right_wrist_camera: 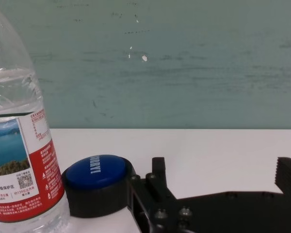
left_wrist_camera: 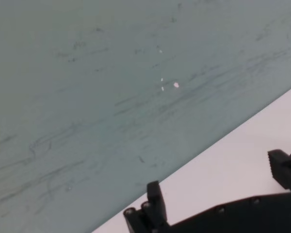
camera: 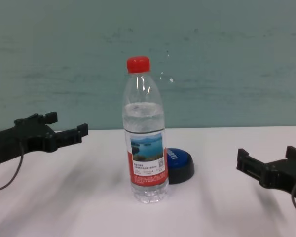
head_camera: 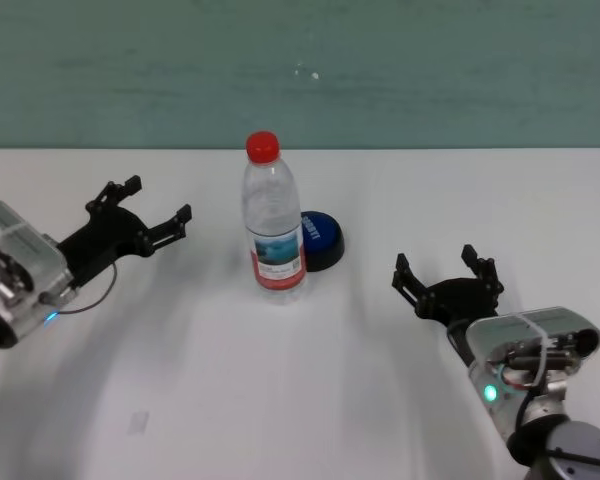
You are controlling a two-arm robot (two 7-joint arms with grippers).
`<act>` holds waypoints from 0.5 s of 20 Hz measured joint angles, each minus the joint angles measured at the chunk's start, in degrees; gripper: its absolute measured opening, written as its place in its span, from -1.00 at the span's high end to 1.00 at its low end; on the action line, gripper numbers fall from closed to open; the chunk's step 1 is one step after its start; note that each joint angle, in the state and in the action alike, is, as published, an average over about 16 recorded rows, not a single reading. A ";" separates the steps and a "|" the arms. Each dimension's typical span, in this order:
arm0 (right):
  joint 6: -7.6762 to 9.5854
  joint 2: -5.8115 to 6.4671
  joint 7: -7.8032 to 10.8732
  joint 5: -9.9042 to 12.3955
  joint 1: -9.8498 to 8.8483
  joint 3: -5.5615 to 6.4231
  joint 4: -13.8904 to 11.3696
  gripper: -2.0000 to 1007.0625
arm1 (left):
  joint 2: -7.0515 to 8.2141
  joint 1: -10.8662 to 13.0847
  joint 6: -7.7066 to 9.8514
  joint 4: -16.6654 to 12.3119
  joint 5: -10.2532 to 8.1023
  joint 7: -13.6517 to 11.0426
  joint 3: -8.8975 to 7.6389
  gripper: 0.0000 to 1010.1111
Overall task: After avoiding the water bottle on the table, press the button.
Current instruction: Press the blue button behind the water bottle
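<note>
A clear water bottle [head_camera: 275, 225] with a red cap and a lake-picture label stands upright mid-table [head_camera: 280, 400]. The low blue button [head_camera: 321, 238] with a black base sits just behind it, toward my right, close to its base. My left gripper [head_camera: 158, 200] hovers open to the left of the bottle, a hand's width away. On the other side, my right gripper [head_camera: 438, 265] is open with nothing in it, to the right of the button and nearer me. In the right wrist view the button [right_wrist_camera: 97, 172] lies to the left of the fingers [right_wrist_camera: 158, 167], beside the bottle [right_wrist_camera: 19, 160].
A teal wall [head_camera: 380, 70] runs along the table's far edge. White tabletop stretches in front of the bottle and between the two arms. The chest view shows the bottle [camera: 145, 143] partly covering the button [camera: 180, 165].
</note>
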 joint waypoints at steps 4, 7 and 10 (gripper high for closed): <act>0.00 0.00 0.00 0.00 0.00 0.00 0.00 -0.99 | -1.24 -3.14 -1.17 3.89 0.74 -0.52 0.98 -0.98; 0.00 0.00 0.00 0.00 0.00 0.00 0.00 -0.99 | -2.30 -5.65 -2.21 7.19 1.35 -0.89 1.75 -0.98; 0.00 0.00 0.00 0.00 0.00 0.00 0.00 -0.99 | -3.47 -8.22 -3.47 10.85 1.93 -1.22 2.44 -0.98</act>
